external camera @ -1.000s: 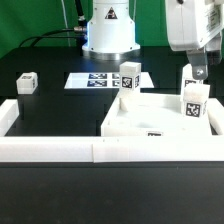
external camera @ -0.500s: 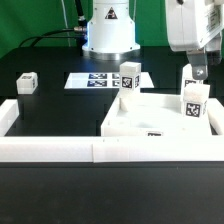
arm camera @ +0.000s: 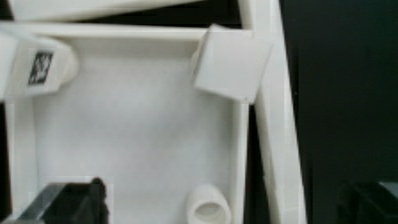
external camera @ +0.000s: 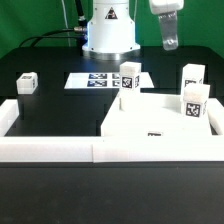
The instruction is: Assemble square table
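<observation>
The square table's white slab [external camera: 160, 118] lies recessed side up at the exterior view's right. One tagged white leg [external camera: 128, 77] stands at its far left corner. Another leg [external camera: 193, 101] stands at its right edge, and a third leg [external camera: 192, 75] is upright just behind that. A loose leg [external camera: 26, 82] lies on the black table at the left. My gripper [external camera: 169, 42] hangs open and empty, high above the slab's far side. In the wrist view I look down into the slab [arm camera: 143, 130] with a leg [arm camera: 231, 60] and a screw hole [arm camera: 210, 208]; my gripper [arm camera: 222, 212] holds nothing.
A long low white border wall [external camera: 60, 150] runs along the front and turns up the left side [external camera: 8, 115]. The marker board [external camera: 98, 80] lies flat behind the slab. The robot base [external camera: 108, 35] stands at the back.
The gripper has lifted and shifted to the exterior view's left, away from the right rear leg, which now stands uncovered. The legs and slab have not moved.
</observation>
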You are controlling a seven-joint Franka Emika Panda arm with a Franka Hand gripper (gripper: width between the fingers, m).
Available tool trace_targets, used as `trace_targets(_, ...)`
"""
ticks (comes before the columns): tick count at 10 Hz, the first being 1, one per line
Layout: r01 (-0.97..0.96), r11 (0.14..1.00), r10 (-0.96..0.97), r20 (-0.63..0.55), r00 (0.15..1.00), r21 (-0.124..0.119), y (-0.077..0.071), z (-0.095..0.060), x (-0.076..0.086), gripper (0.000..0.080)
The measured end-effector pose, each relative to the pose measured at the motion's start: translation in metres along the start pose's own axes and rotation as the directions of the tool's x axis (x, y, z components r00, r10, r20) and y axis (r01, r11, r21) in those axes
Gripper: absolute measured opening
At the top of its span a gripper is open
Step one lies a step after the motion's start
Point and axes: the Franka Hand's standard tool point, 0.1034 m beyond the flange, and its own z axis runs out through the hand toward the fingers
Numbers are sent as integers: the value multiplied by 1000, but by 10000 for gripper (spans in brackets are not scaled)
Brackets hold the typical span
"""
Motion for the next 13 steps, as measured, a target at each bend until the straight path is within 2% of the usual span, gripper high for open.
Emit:
trace_targets(1,72,997,-72,-5,997,1,1,-2,5,649)
trace_targets(2,146,989,-146,-13,989,-4,-2,2,2,649)
trace_targets(6,367,930,-367,-13,930,-11,-2,3,4,649)
trace_targets(8,517,856,-517,-13,856,-15,-1,3,6,649)
trace_targets(9,615,789,-614,-35,788,5,8,-1,19,649)
trace_targets(10,722,692,-721,-55,691,6,32,-5,46,649)
trace_targets(11,783,622,-781,-79,620,-7,55,-5,79,649)
trace_targets(13,907,414,-908,-111,405,-73,99,3,147,649)
